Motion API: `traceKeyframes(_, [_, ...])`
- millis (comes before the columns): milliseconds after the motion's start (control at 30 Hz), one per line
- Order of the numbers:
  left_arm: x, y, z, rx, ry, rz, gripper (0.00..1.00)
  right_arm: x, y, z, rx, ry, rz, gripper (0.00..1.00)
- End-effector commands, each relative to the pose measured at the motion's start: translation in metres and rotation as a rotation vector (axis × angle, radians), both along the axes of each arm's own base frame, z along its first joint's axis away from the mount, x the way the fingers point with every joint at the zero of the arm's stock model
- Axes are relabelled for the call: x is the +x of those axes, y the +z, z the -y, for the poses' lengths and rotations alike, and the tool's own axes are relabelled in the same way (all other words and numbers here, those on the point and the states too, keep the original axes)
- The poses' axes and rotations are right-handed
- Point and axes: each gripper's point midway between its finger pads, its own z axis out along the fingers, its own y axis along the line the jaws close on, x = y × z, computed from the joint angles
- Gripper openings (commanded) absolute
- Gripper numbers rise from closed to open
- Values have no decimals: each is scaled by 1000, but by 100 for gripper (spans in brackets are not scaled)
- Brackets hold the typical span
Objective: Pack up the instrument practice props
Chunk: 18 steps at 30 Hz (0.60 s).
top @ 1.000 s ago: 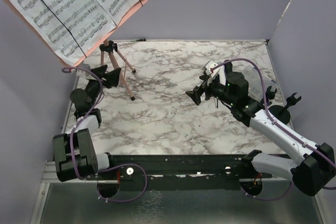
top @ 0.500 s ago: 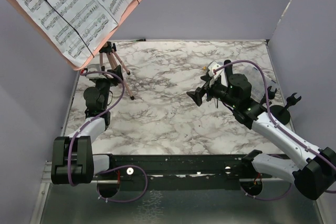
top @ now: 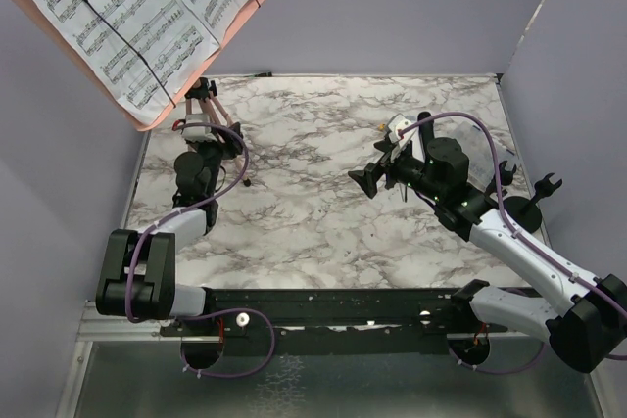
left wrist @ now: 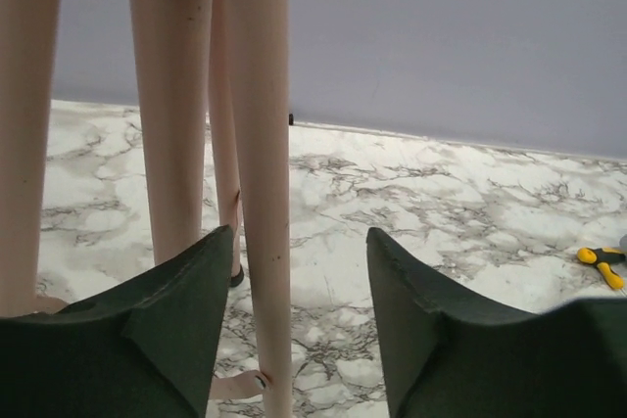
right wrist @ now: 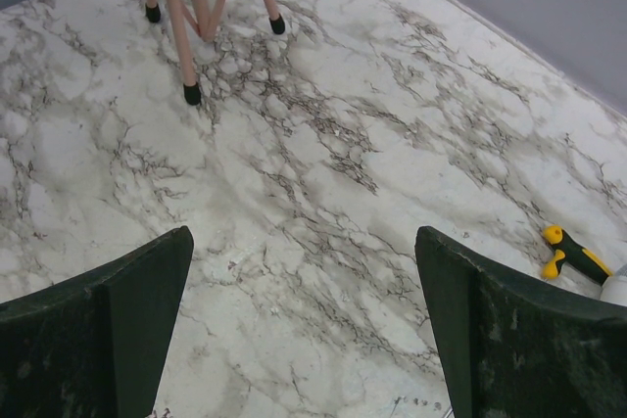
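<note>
My left end effector (left wrist: 299,234) is about half open and closing at the pink tripod music stand (left wrist: 266,144), far left on the white marble bench (top: 294,212), one leg in its gap (contact unclear). My right end effector (right wrist: 304,237) gapes wide, holding nothing, mid-bench.

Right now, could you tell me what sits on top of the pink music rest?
White sheet-music pages cover the board; only its pink edge shows, the face beneath is hidden.

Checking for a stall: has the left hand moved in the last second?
Yes. In the top view the left hand has shifted right, from the table's left edge toward the pink tripod, whose leg stands between its open fingers.
</note>
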Motion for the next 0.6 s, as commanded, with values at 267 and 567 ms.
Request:
traceKeyframes(267, [-15, -6, 25, -97, -38, -82, 8, 3, 0, -4, -5, 4, 5, 100])
traceKeyframes(567, [-56, -15, 75, -219, -262, -177, 0, 19, 12, -22, 48, 22, 2, 100])
